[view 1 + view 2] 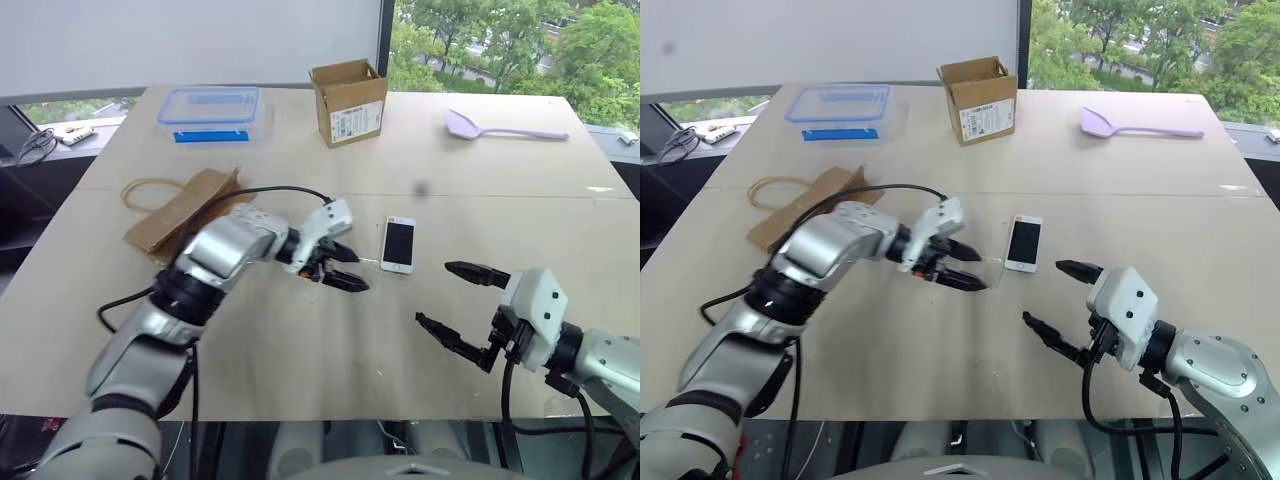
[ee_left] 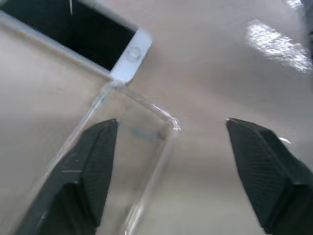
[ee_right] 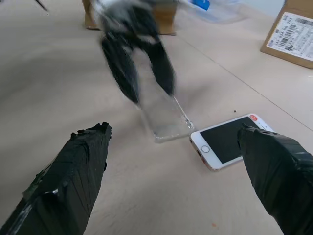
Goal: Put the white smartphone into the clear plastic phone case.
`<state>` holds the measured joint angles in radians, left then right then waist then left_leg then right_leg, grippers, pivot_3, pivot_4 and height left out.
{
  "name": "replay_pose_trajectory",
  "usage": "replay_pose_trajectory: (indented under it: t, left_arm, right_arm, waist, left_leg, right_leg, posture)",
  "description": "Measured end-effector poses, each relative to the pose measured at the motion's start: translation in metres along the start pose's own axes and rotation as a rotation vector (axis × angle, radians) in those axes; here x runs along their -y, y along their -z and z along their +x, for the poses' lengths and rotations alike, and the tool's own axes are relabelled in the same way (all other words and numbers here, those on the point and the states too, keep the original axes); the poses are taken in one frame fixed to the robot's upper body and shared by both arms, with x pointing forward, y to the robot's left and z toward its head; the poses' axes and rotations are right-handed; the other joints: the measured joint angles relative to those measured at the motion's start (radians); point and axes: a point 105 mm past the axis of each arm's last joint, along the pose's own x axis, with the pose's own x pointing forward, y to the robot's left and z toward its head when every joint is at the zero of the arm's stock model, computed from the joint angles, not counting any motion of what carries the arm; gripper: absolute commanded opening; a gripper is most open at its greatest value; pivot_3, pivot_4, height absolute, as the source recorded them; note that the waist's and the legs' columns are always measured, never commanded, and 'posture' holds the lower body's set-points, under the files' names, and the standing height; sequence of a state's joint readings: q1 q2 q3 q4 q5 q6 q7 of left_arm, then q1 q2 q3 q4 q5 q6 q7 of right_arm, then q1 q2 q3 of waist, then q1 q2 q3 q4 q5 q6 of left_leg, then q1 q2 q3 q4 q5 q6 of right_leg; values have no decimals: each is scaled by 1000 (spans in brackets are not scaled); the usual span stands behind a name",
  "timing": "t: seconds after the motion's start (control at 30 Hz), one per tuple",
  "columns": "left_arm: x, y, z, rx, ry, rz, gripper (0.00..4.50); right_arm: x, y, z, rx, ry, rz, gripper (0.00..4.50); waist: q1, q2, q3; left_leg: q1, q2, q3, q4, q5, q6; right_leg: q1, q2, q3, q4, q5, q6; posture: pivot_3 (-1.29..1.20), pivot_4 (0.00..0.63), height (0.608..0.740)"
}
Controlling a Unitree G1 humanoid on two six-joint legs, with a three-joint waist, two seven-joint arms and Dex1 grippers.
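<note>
Lying beside white smartphone [image 1: 398, 244], clear plastic phone case [image 3: 165, 117]; both end effectors apparently wide.

Clear plastic phone case [image 3: 165, 117]: far end hidden behind the left gripper [image 3: 138, 68], itself motion-blurred in the right wrist view. Contact between fingers and case cannot be told. From the head views the case is a faint glint only, outline unreadable.

White smartphone [image 2: 80, 36]: cut off by the left wrist view's edge.

Small objects [image 1: 70, 133] at the bench's far left corner: too small to identify.
</note>
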<state>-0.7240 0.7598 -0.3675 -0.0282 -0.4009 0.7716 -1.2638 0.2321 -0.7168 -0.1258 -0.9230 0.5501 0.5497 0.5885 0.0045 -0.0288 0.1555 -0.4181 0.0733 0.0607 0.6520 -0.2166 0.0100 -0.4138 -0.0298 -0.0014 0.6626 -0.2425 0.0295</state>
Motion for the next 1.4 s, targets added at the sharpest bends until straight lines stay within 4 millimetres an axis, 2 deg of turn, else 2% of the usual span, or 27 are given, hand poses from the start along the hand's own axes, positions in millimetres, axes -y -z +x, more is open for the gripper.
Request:
replay_pose_trajectory:
  t: [0.1, 0.27, 0.37, 0.4, 0.43, 0.53, 0.57, 0.6, 0.63, 0.77, 0.87, 1.0, 1.2, 1.4]
  left_arm:
    - [2, 5, -8, 11, 16, 92, 3398]
    - [-8, 26, 7, 25, 41, 164, 3398]
    - [-15, 44, 10, -37, 30, 197, 3398]
    - [-19, 50, 12, -52, 16, 205, 2883]
    - [-20, 50, 13, -50, 10, 214, 2566]
    - [-26, 50, 14, -61, -29, 230, 1218]
    - [-28, 50, 13, -60, -48, 226, 649]
    - [-26, 51, 13, -58, -48, 215, 246]
    - [-24, 52, 14, -54, -49, 204, 58]
    - [-13, 55, 15, -28, -118, 118, 58]
    - [-8, 54, 16, -22, -174, 81, 58]
    - [2, 53, 21, -6, -186, 78, 58]
    - [9, 51, 22, 7, -97, 191, 58]
    - [-1, 47, 20, -5, -44, 238, 58]
  right_arm:
    - [1, -2, 1, 17, 1, 1, 4500]
    - [-1, 0, 4, 21, -43, 4, 4500]
    - [-5, 1, 4, 13, -72, 2, 4500]
    - [-5, 3, 2, -1, -77, 5, 4500]
    - [-5, 4, 0, -8, -76, 7, 4500]
    - [-2, 7, -9, -32, -63, 3, 4500]
    - [-2, 10, -12, -46, -58, 11, 4500]
    - [-2, 12, -16, -58, -50, 19, 4500]
    - [-2, 14, -18, -65, -45, 23, 4500]
    - [0, 16, -26, -84, -12, 23, 4500]
    - [6, 13, -24, -68, 22, 12, 4500]
    - [11, 8, -5, -49, 35, 41, 4500]
    - [25, 19, 18, -98, 45, 95, 4500]
    - [37, 26, 29, -141, 50, 105, 4500]
  waist:
    - [12, 0, 0]
    - [17, 0, 0]
    - [10, -1, 0]
    - [9, 0, 0]
    - [10, -1, 0]
    - [10, -1, 0]
    - [10, 0, -1]
    - [9, 0, -1]
    - [8, 0, -1]
    - [7, 1, -1]
    - [7, 1, -1]
    - [8, 1, -1]
    - [11, 0, -1]
    - [10, 0, -1]
  left_leg:
    - [0, -1, 1, 0, 0, 0]
    - [-1, -2, 1, 2, 0, 0]
    - [-1, -1, 1, 2, 0, 0]
    - [-1, -1, 1, 1, 0, 0]
    - [-1, -1, 0, 1, 0, 0]
    - [-1, -1, 0, 1, 0, 0]
    - [-1, -1, 1, 1, 0, 0]
    - [0, -1, 1, 1, 0, 0]
    - [1, -1, 2, 1, 0, 0]
    - [2, 0, 2, 1, 0, 0]
    - [2, 0, 2, 1, 0, 0]
    - [2, 0, 2, 1, 0, 0]
    - [1, 0, 2, 1, 0, 0]
    - [-1, -1, 2, 0, 0, 0]
  right_leg:
    - [0, -1, 0, 0, -1, 1]
    - [1, -2, 0, -1, -1, 2]
    - [0, -1, 0, 0, 0, 0]
    - [0, -1, 0, 0, 0, 0]
    - [0, -1, 0, 0, 0, 0]
    - [1, -1, 0, 0, 0, 0]
    - [1, -1, 0, -1, 0, 0]
    - [1, -1, 1, 0, 0, 1]
    - [1, -1, 1, 0, 0, 1]
    - [1, -1, 1, 0, -2, 3]
    - [1, -1, 1, 0, -2, 3]
    - [1, -1, 1, 0, -2, 2]
    - [0, -1, 1, 0, 1, -2]
    - [0, -1, 1, -1, 1, -1]
  posture:
    - [0, 150, 740]
    - [0, 150, 740]
    - [0, 150, 740]
    - [0, 150, 740]
    - [0, 150, 740]
    - [0, 150, 740]
    - [0, 150, 740]
    - [0, 150, 740]
    - [0, 150, 740]
    - [0, 150, 740]
    - [0, 150, 740]
    - [0, 150, 740]
    - [0, 150, 740]
    - [0, 150, 740]
